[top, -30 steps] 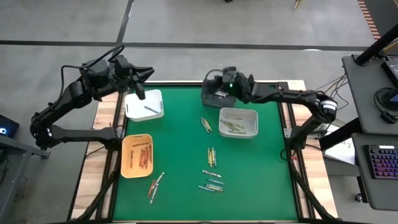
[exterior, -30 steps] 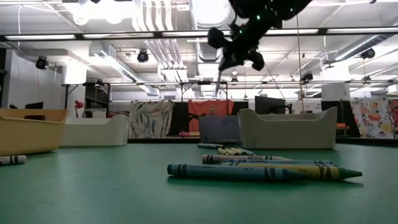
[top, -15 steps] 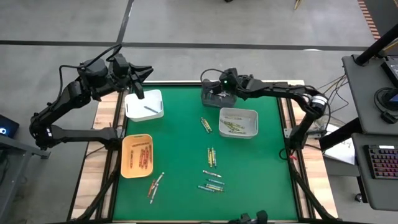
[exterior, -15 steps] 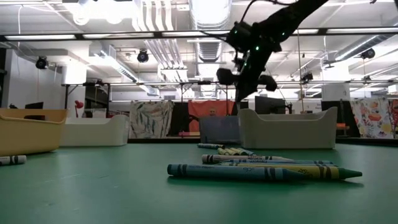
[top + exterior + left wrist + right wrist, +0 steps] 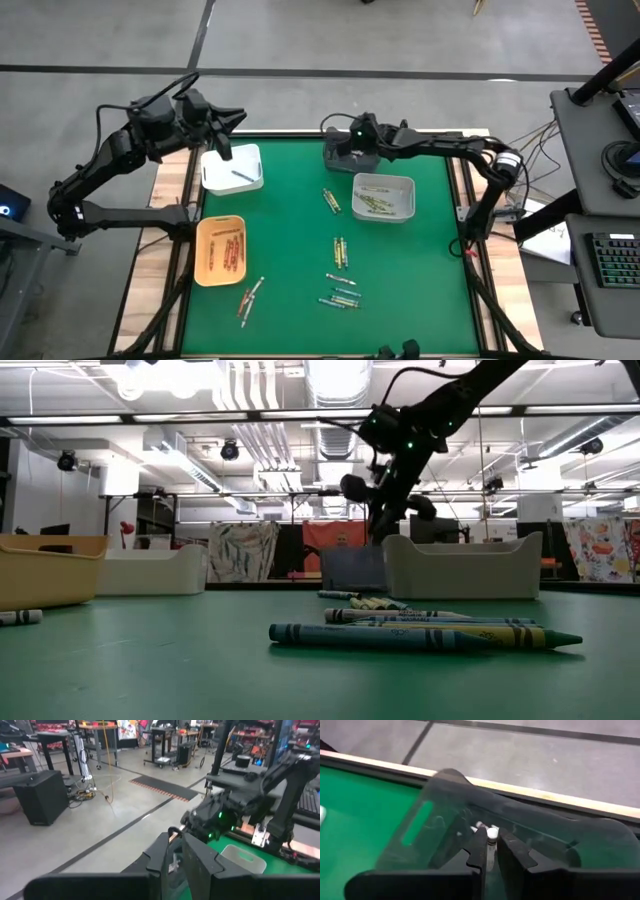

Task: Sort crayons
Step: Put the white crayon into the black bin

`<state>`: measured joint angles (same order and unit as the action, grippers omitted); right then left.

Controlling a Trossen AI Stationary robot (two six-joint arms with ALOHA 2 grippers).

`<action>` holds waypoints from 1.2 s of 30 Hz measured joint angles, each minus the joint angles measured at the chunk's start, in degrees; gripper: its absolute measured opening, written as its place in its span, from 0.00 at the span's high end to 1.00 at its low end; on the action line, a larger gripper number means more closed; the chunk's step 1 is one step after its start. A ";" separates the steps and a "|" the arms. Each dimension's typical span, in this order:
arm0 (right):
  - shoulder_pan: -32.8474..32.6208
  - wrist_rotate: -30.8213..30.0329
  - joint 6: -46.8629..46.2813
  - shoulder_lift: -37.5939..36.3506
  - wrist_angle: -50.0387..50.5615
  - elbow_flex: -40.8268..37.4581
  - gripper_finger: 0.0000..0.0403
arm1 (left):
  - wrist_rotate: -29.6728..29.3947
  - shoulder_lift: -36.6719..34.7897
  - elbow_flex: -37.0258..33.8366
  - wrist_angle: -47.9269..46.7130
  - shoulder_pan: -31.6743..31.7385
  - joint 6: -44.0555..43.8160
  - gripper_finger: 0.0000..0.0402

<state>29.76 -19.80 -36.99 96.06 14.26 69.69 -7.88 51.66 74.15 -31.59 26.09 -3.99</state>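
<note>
- Right gripper (image 5: pixel 342 150) over the grey bin (image 5: pixel 337 160) at the mat's far edge, fingers clamped on a pale crayon (image 5: pixel 491 841).
- Left gripper (image 5: pixel 226 150) above the white bin (image 5: pixel 246 152), fingers close together.
- Loose crayons (image 5: pixel 342 290) lie on the green mat (image 5: pixel 290 250).

A: The overhead camera looks straight down on the whole green worktop (image 5: pixel 400 260), with both arms reaching in from the left and right sides.

B: And the low one sits at the surface, facing level across it into the hall. The nearest crayons (image 5: pixel 420 635) lie close to its lens, and the grey bin (image 5: pixel 462 567) stands farther back.

A: That same grey bin (image 5: pixel 384 197) shows from above too.

B: The left wrist camera looks over the floor towards the right arm (image 5: pixel 235 810). The right wrist camera is very near, peering down into a dark bin (image 5: pixel 520 840) at the worktop's edge.
</note>
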 joint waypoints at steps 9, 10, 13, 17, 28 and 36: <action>-0.02 6.78 0.46 -0.61 1.90 0.02 0.92 | 0.16 0.00 0.00 -1.53 0.00 -0.01 0.91; -0.01 6.78 0.20 -0.52 2.50 0.02 0.92 | 0.69 0.02 0.00 -1.54 0.00 -0.04 0.91; 0.01 6.78 -1.82 -0.38 2.87 0.02 0.92 | 1.38 0.11 0.00 -1.68 0.00 -0.07 0.91; 0.42 12.69 -4.32 -0.37 3.32 0.70 0.92 | 1.40 0.30 0.00 -2.69 0.00 -0.07 0.91; 0.63 11.18 -3.74 -0.29 5.65 2.52 0.92 | 1.42 1.68 -0.02 -3.02 0.00 0.90 0.91; 0.66 7.77 -3.44 -0.29 6.34 3.61 0.97 | 1.54 1.49 0.13 -3.30 0.00 -1.33 0.91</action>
<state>30.41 -12.03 -40.44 95.77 20.61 73.30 -6.34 53.15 74.28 -34.89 26.09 -5.31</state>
